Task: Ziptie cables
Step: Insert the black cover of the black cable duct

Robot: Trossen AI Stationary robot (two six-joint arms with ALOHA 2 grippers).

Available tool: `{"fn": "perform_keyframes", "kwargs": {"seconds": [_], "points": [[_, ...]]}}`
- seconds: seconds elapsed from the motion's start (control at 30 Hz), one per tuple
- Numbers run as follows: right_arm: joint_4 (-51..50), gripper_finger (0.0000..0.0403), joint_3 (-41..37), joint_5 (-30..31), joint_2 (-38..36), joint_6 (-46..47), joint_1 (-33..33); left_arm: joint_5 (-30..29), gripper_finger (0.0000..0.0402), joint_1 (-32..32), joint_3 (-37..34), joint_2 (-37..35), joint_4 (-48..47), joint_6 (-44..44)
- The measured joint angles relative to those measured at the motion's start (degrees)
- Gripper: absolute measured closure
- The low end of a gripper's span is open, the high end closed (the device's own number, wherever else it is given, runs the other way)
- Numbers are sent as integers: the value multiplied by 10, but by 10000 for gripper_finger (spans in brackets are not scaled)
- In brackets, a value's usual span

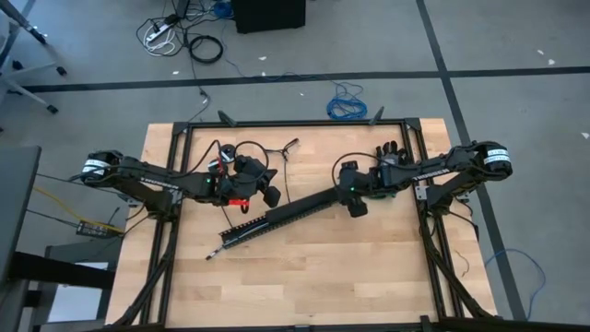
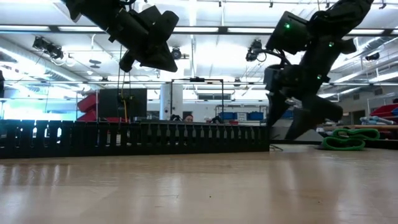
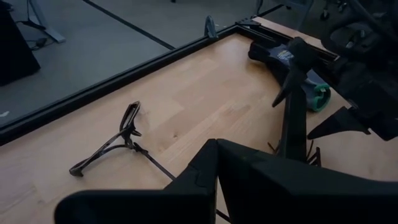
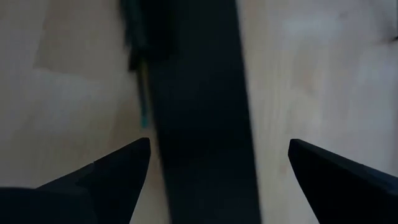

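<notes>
A long black perforated strip (image 1: 286, 217) lies slantwise across the wooden table; in the low view it stands as a low wall (image 2: 137, 137). Thin strands (image 1: 212, 253) stick out of its near-left end, and one thin strand (image 4: 142, 93) runs beside it. A small dark bundle of thin strands (image 3: 118, 140) lies flat on the wood near the far edge (image 1: 286, 148); whether these are the cables, I cannot tell. My right gripper (image 4: 217, 168) hangs open over the strip's far-right end (image 1: 353, 198), one finger on either side. My left gripper (image 1: 251, 184) hovers shut above the table's left middle.
A black frame rail (image 1: 295, 123) borders the table. A dark glove with a green cuff lies at the far right by the right arm. A blue coiled cable (image 1: 346, 106) lies on the floor beyond the far edge. Bare wood (image 1: 369, 267) spreads along the near side.
</notes>
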Motion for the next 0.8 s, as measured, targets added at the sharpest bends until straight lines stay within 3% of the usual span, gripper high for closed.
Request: {"fn": "perform_keyframes", "kwargs": {"seconds": [0.3,0.47,0.8], "points": [[18,57,0,-27,1,-1,-6,0,402,0,0,0,0,0],[18,62,0,-41,42,-2,-8,-1,401,0,0,0,1,0],[18,88,27,7,70,-3,12,-1,402,0,0,0,0,-1]]}}
